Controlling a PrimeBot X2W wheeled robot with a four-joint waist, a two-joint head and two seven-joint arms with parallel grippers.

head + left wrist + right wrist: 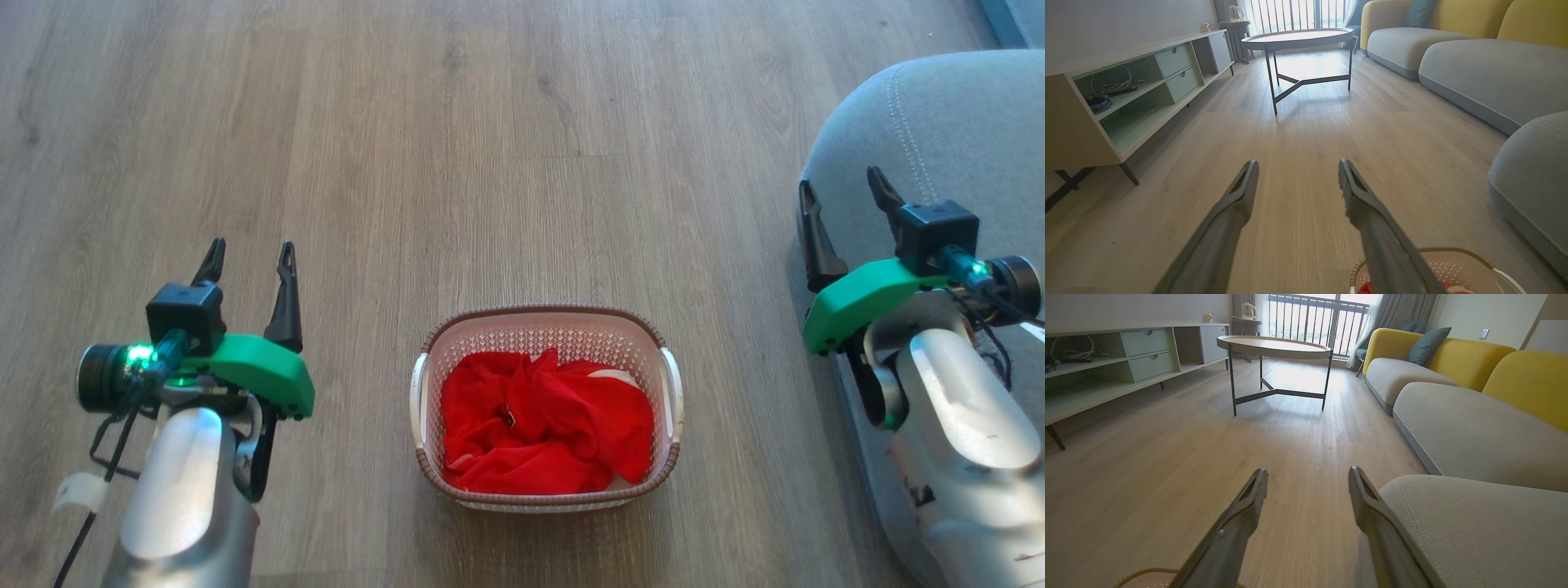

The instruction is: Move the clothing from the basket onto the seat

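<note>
Bright red clothing (pixel 543 429) lies crumpled inside the cream basket (pixel 671 457), which stands on the wood floor in the lower middle of the head view. A white patch peeks out near the basket's far right corner. The grey seat (pixel 922 122) rises at the right edge, its pale stitching visible. My left gripper (pixel 249 255) hangs open and empty to the left of the basket. Over the seat's left edge my right gripper (pixel 842 189) is open and empty. The left wrist view catches the basket (pixel 1457 269) rim at the bottom right; the right wrist view shows the seat (pixel 1474 535) beside the right finger.
A round coffee table (pixel 1298 38) on thin dark legs stands ahead. A low cabinet (pixel 1126 94) with shelves and drawers runs along the left wall. A grey and yellow sofa (pixel 1466 396) lines the right side. Open wood floor (pixel 490 163) lies between them.
</note>
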